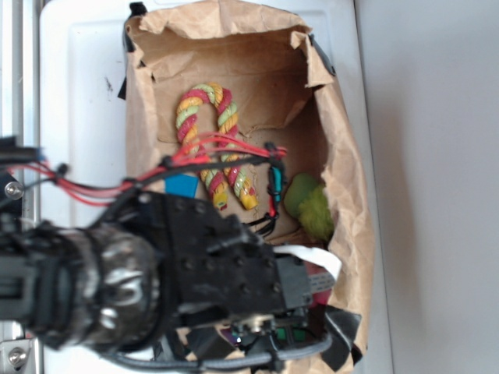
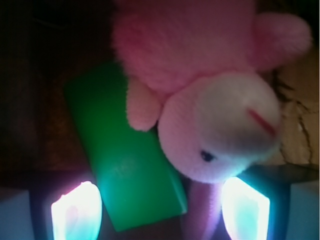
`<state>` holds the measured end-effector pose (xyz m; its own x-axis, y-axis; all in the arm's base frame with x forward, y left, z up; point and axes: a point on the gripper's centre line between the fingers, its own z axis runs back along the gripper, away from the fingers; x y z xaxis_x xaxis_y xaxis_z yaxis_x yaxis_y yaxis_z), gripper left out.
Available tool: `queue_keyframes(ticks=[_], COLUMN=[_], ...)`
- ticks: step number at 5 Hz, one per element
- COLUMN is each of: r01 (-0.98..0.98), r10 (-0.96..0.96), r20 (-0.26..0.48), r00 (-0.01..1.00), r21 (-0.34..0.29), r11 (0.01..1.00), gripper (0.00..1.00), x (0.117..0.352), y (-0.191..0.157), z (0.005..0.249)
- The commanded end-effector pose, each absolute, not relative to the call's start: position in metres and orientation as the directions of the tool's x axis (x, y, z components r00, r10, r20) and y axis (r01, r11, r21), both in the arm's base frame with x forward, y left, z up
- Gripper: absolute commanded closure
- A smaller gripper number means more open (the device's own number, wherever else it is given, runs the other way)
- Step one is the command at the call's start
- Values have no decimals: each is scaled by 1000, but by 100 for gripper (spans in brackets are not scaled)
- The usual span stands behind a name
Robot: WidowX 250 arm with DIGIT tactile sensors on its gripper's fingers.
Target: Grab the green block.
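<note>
green block under the wrist, half covered by a pink plush

exterior view: the arm reaches into a brown paper bag (image 1: 343,140) lying open on a white surface. the gripper (image 1: 269,331) is buried at the near end of the bag, and from here i cannot tell how its jaws stand; only a small glint of green shows beneath it. counted in this view: one striped rope toy (image 1: 210,132), one blue block (image 1: 181,185) half hidden behind the arm's red wires, one lime-green plush toy (image 1: 308,206) against the bag's right wall.

wrist view: the green block (image 2: 127,165) lies flat just below the camera, set at a slant, its near end reaching down between the two fingertips (image 2: 75,212), closer to the left one. the jaws are spread wide and hold nothing. one pink plush animal (image 2: 210,100) lies over the block's upper right part, its paw resting on the green face and its head just beside the block's right edge.

handling, as a judgement: the block looks rigid, light and smooth-faced, so it may slip under a weak pinch. the best hold seems to be across its long sides near the bare lower end, away from the plush. the slant means the fingers would need turning to meet those sides squarely, or the right finger may catch the soft toy.
</note>
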<state>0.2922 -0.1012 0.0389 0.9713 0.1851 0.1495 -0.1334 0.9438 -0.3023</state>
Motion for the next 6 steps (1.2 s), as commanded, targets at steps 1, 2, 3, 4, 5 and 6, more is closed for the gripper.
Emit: queue_keyframes(ticks=[1, 2, 3, 4, 5, 6], r01=[-71, -28, 5, -2, -30, -22], r10=[126, 89, 52, 50, 76, 70], r20=[162, 170, 179, 186, 178, 178], r00=[979, 981, 982, 981, 981, 981], r21=[-310, -329, -304, -252, -244, -260], r11=[948, 944, 953, 968, 969, 965], gripper=[0, 0, 0, 0, 100, 100], x=[315, 310, 303, 306, 311, 310], y=[-139, -147, -151, -153, -151, -150], z=[42, 48, 45, 36, 31, 30])
